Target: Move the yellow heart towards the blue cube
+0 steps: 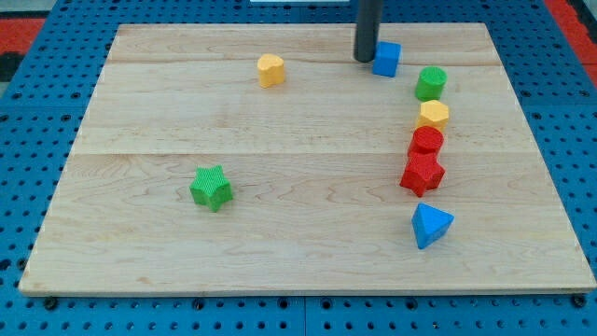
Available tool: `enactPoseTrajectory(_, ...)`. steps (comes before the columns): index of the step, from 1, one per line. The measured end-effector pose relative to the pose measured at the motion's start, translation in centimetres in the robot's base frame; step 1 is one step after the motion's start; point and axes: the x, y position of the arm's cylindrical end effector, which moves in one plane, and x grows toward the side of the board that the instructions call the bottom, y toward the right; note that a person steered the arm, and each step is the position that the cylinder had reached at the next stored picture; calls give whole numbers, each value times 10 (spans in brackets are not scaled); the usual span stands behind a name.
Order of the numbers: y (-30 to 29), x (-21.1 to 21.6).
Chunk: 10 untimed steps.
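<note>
Standing near the view's top edge of the wooden board (280, 187), the dark rod (367, 28) comes down from above and its tip (366, 60) rests on the wood just beside the blue cube (387, 58), at the cube's 9 o'clock; whether the two touch cannot be told. The arm has no gripper, so nothing is clenched or grasped: the rod ends bare. The yellow heart (270, 70) lies well apart from the tip, out toward the tip's 9 o'clock, alone on the upper part of the board. From the blue cube, a curved line of blocks runs toward 5 o'clock and then 6 o'clock: a green cylinder (431, 83) first, then a yellow block (433, 116) whose shape looks hexagonal, then a red cylinder (426, 142) touching it from below, then a red star-like block (423, 174) pressed against that cylinder. A blue triangular block (430, 225) sits near the end of the line, a little apart from the red one, at its 6 o'clock. A green star (212, 188) lies alone toward the view's lower left, at about 7 o'clock from the yellow heart. The board rests on a blue perforated surface (37, 140).
</note>
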Motion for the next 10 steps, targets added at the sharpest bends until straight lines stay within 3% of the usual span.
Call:
enactPoseTrajectory(3,45,16)
enactPoseTrajectory(4,-10,5)
enactPoseTrajectory(5,-68,23)
enactPoseTrajectory(6,-99,86)
enactPoseTrajectory(7,-183,103)
enactPoseTrajectory(8,-227,84)
enactPoseTrajectory(10,-129,22)
